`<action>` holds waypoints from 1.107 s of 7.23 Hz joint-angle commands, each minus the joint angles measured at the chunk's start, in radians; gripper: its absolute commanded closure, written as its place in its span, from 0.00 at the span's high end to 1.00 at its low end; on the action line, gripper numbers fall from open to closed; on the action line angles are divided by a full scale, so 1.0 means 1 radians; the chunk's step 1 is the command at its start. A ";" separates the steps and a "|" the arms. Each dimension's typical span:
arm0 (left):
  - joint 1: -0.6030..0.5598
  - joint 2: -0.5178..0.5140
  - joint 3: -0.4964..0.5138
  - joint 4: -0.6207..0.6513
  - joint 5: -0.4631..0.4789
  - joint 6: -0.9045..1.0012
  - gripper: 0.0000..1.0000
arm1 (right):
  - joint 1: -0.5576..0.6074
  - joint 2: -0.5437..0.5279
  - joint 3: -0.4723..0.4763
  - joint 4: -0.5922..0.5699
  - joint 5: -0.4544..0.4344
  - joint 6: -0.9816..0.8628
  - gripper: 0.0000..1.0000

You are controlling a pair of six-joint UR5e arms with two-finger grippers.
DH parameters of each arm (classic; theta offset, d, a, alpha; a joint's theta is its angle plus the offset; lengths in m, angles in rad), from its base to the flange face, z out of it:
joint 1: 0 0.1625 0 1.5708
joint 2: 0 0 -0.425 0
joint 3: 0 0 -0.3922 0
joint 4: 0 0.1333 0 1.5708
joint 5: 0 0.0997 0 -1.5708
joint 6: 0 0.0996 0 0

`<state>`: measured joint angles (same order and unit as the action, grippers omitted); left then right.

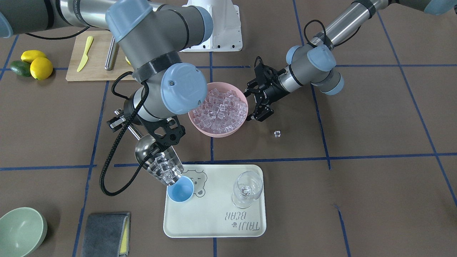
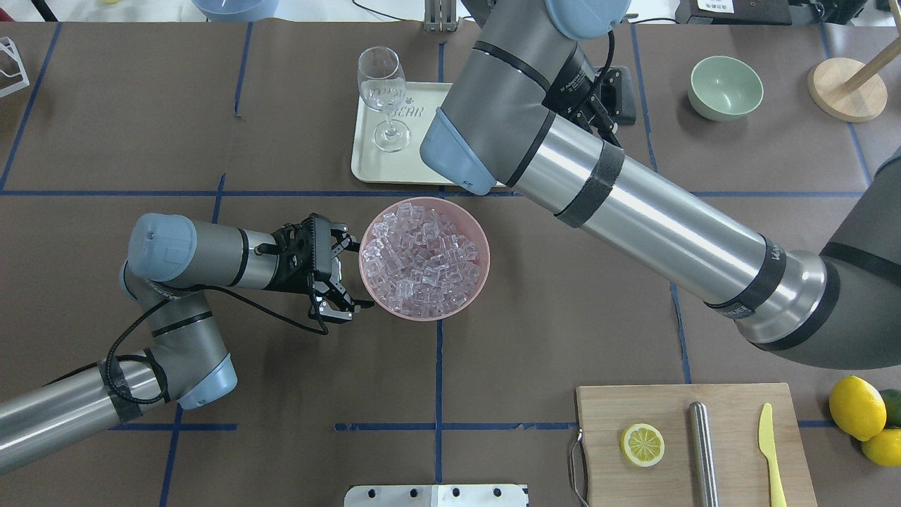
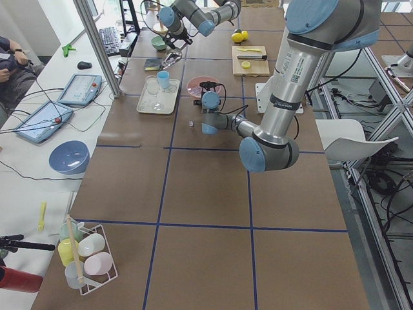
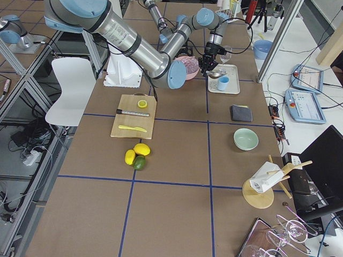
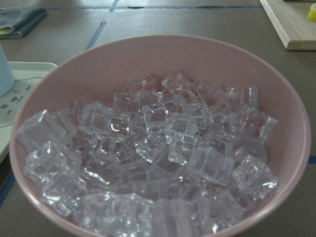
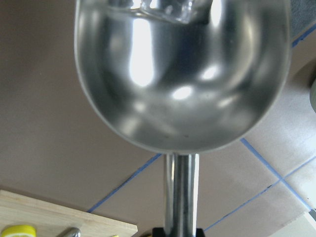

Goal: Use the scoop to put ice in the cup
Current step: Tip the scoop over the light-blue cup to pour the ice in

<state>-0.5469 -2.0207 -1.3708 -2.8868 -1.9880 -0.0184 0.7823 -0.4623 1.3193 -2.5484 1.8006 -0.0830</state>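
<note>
Exterior front-facing view: the scoop (image 1: 159, 164) is held by its handle in the right gripper (image 1: 155, 142), whose jaws are pressed onto it. The scoop is tilted mouth-down, with ice (image 1: 167, 171) gathered at its lip directly above the rim of the cup (image 1: 181, 192). The cup is stood upright on a corner of the tray (image 1: 214, 221), apart from the wine glass (image 1: 246, 189). The left gripper (image 2: 346, 277) is spread, just beside the ice-filled pink bowl (image 1: 214, 132). One stray cube (image 1: 277, 134) lies on the bench (image 1: 357, 125).

Wine glass (image 1: 247, 189) upright on cream tray (image 1: 214, 218); green bowl (image 1: 19, 230), grey cloth (image 1: 103, 233) nearby; lemons (image 1: 41, 67) beside cutting board (image 1: 95, 69).
</note>
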 commanded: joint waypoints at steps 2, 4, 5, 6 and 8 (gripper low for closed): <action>0.001 -0.001 -0.001 0.000 0.000 0.000 1.00 | 0.002 0.021 -0.003 -0.073 -0.024 -0.044 0.00; 0.001 -0.001 -0.004 0.000 0.000 0.000 1.00 | 0.005 0.022 -0.008 -0.073 -0.032 -0.064 0.00; 0.001 -0.003 -0.005 0.000 0.000 0.000 1.00 | 0.006 0.025 -0.008 -0.073 -0.032 -0.066 0.00; 0.001 -0.003 -0.004 0.000 0.000 0.000 1.00 | 0.009 0.025 -0.008 -0.075 -0.032 -0.070 0.00; -0.001 -0.003 -0.005 0.000 0.000 0.000 1.00 | 0.015 0.025 -0.008 -0.078 -0.032 -0.077 0.00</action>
<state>-0.5469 -2.0232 -1.3755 -2.8870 -1.9880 -0.0184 0.7939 -0.4374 1.3116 -2.6237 1.7688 -0.1567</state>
